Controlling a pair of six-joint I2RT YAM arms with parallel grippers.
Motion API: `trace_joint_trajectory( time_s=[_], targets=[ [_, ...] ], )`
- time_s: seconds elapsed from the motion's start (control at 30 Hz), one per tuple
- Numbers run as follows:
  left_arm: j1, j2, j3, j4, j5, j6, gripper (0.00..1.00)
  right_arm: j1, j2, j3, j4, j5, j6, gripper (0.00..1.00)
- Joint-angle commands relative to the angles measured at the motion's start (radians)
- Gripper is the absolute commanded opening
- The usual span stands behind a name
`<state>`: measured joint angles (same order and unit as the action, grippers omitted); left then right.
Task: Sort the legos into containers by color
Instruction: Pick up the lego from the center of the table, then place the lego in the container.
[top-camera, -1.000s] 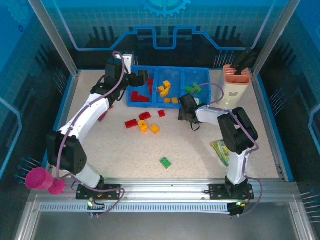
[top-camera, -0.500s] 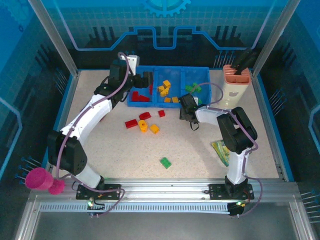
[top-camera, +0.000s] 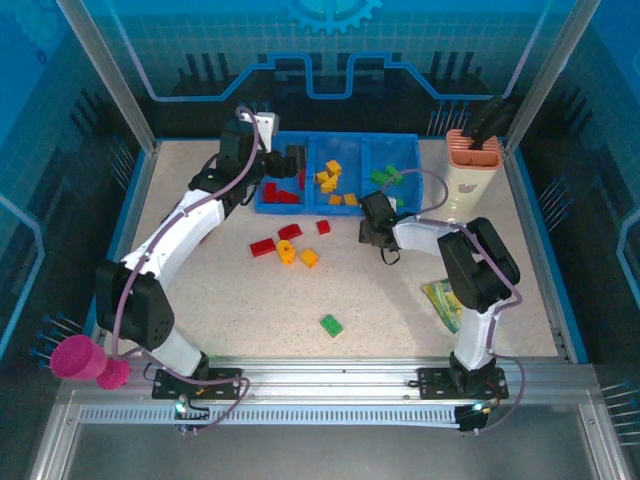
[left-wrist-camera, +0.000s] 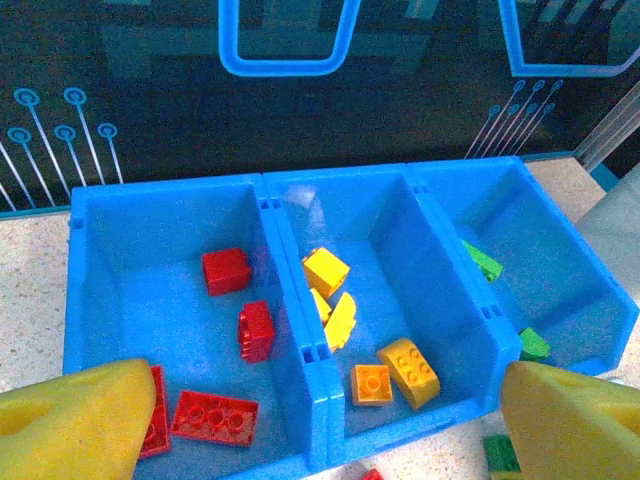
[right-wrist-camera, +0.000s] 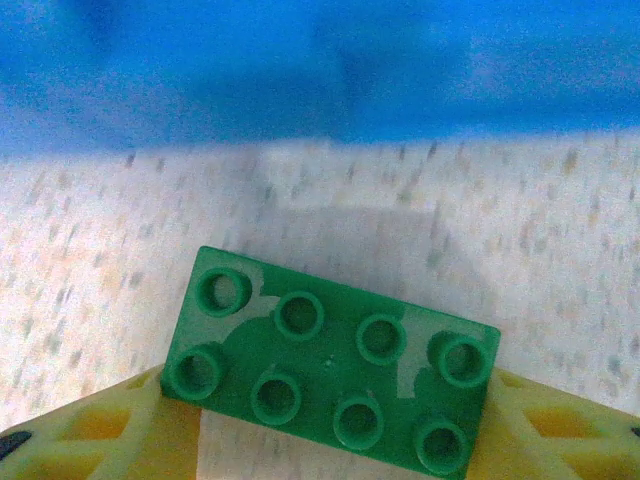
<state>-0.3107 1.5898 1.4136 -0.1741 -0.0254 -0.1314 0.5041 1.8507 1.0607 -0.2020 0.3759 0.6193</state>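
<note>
The blue bin (top-camera: 335, 142) stands at the back, its three containers side by side. Red legos (left-wrist-camera: 227, 270) lie in the left one, yellow and orange ones (left-wrist-camera: 326, 271) in the middle, green ones (left-wrist-camera: 483, 262) on the right. My left gripper (top-camera: 297, 160) hovers open over the left container, and its yellow fingers (left-wrist-camera: 80, 425) hold nothing. My right gripper (top-camera: 372, 215) sits low on the table just in front of the bin. It is shut on a green eight-stud brick (right-wrist-camera: 335, 360), one finger (right-wrist-camera: 150, 430) at each end.
Loose legos lie mid-table: red ones (top-camera: 263, 247), a yellow one (top-camera: 287, 251), an orange one (top-camera: 308, 257) and a green one (top-camera: 331, 325) nearer the front. A snack packet (top-camera: 443, 300) lies right, a beige holder (top-camera: 470, 175) back right, a pink cup (top-camera: 75, 357) front left.
My left gripper has shifted right to hang over the bin's left container. My right gripper's fingers have closed in on the green brick.
</note>
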Motion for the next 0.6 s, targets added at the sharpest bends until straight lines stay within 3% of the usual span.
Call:
trace_joint_trajectory(
  time_s=[0.0,0.33,0.57],
  targets=[
    [-0.003,-0.032,-0.01,0.028,-0.003,0.001,0.9,0.04,-0.096,-0.041,-0.079,-0.024,0.031,0.54],
    [-0.003,-0.054,-0.024,0.023,0.003,-0.002,0.9,0.099,-0.258,-0.096,-0.209,0.021,0.033,0.54],
    [-0.004,-0.095,-0.05,0.017,0.0,-0.003,0.91,0.054,-0.317,0.023,-0.222,0.083,-0.077,0.56]
  ],
)
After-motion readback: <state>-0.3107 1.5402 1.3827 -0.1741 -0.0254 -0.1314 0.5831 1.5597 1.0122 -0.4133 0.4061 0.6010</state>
